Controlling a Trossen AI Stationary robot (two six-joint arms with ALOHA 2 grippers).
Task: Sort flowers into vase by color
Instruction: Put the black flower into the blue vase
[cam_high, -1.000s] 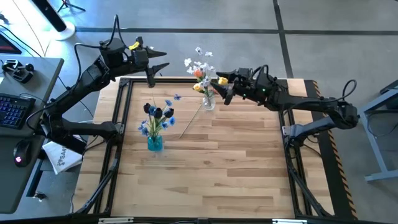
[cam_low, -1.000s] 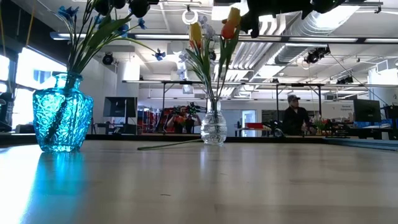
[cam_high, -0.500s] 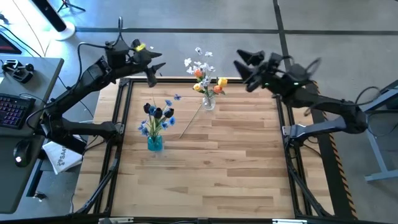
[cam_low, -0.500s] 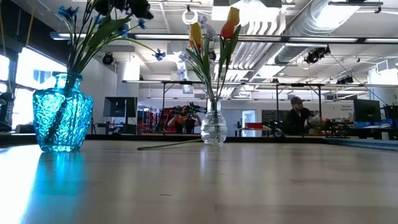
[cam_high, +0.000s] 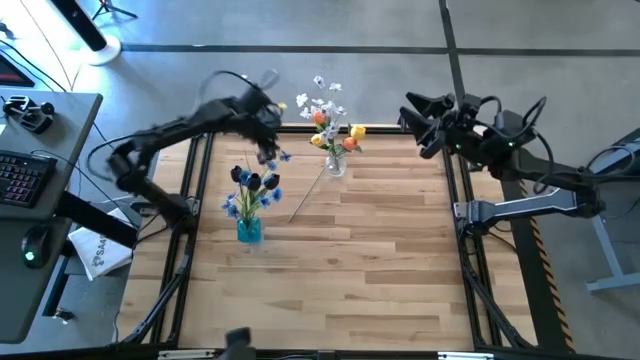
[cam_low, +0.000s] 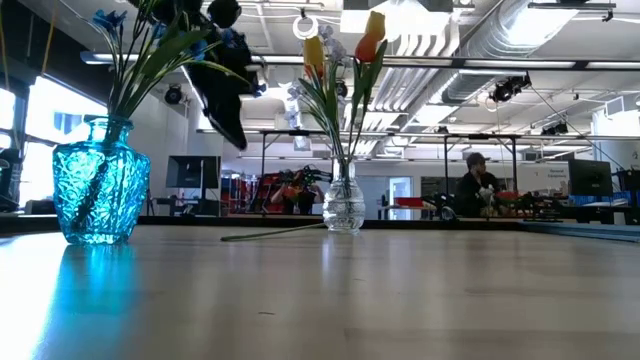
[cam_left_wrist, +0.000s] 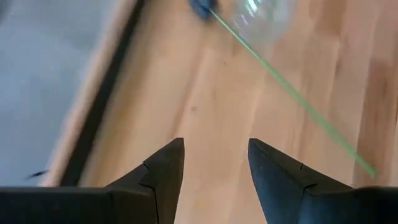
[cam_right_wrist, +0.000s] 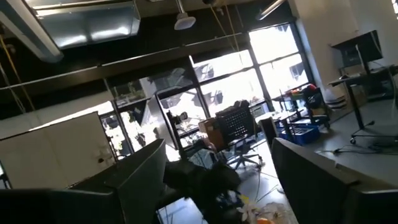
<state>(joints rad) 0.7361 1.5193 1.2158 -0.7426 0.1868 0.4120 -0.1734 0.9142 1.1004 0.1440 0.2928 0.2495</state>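
The left tool (cam_high: 268, 152) is held spread and empty above the wooden tabletop (cam_high: 370, 260), beside the blue textured glass vase (cam_high: 249, 230) of dark purple and blue flowers (cam_high: 256, 184). 1 loose green stem (cam_high: 310, 195) is seen lying against the clear glass vase (cam_high: 336, 163) of yellow, orange and white flowers (cam_high: 325, 112). The right tool (cam_high: 418, 112) is parked spread at the far right edge.

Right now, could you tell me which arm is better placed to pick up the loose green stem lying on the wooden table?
The left. Its open pincer hangs over the table's far edge near the thin green stem, which shows ahead of its fingers in the wrist view. The right pincer is raised beyond the table's far right corner.
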